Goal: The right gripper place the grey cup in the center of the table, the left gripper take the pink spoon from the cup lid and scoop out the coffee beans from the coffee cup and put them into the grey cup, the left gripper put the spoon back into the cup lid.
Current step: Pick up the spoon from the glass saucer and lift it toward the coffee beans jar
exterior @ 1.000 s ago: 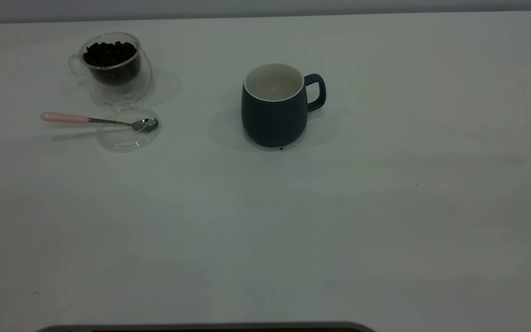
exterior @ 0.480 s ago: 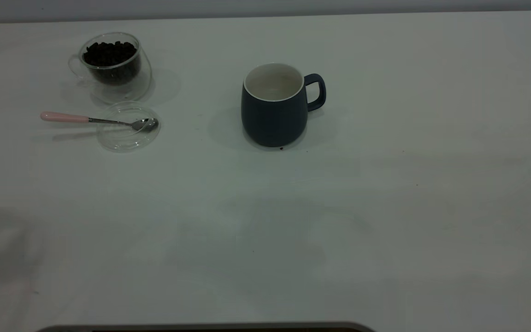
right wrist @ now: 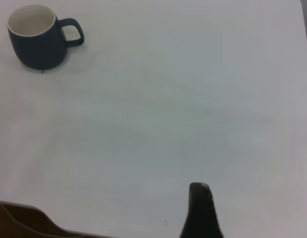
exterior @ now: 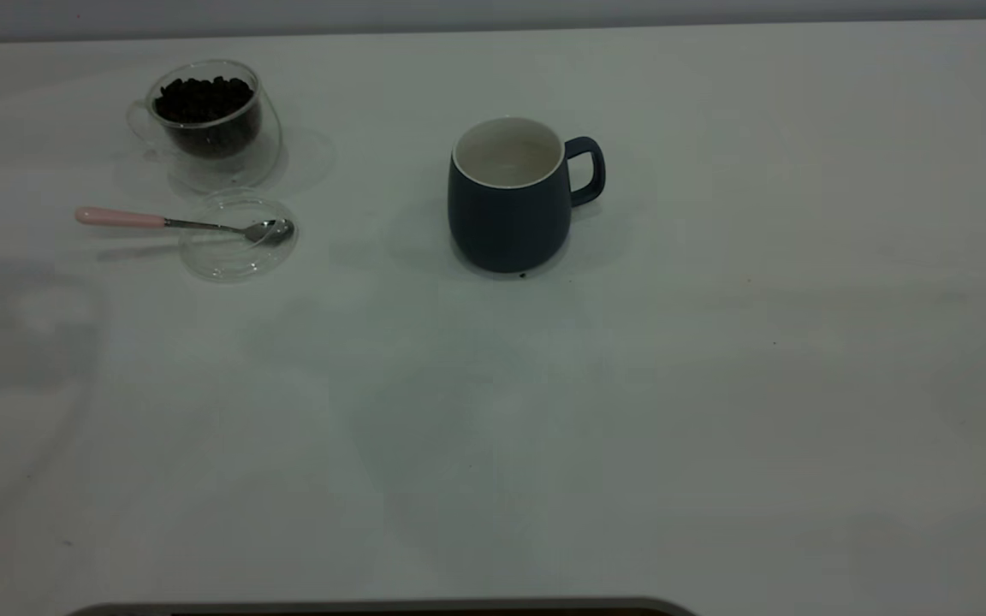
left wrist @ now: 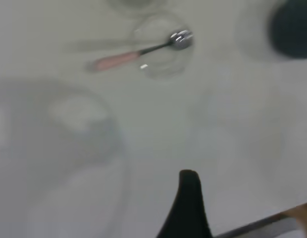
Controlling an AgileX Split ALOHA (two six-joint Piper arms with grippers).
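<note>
Nothing on the surface (exterior: 715, 385) has shifted; only a faint shadow has crept up its left edge, which suggests the left arm is coming in. Of the left gripper (left wrist: 189, 198) one dark finger shows, so whether its jaws are wide or narrow I cannot tell; likewise the right gripper (right wrist: 200, 208), hanging well apart from the grey cup (exterior: 510, 205). That cup stands upright near centre, ready for beans. The pink spoon (exterior: 168, 222) rests with its bowl in the cup lid (exterior: 236, 257), handle free to grasp, just beside the coffee cup (exterior: 210, 120) of coffee beans (exterior: 202, 98).

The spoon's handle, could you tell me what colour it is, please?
Pale pink on the pink spoon, clearest in the exterior view.
</note>
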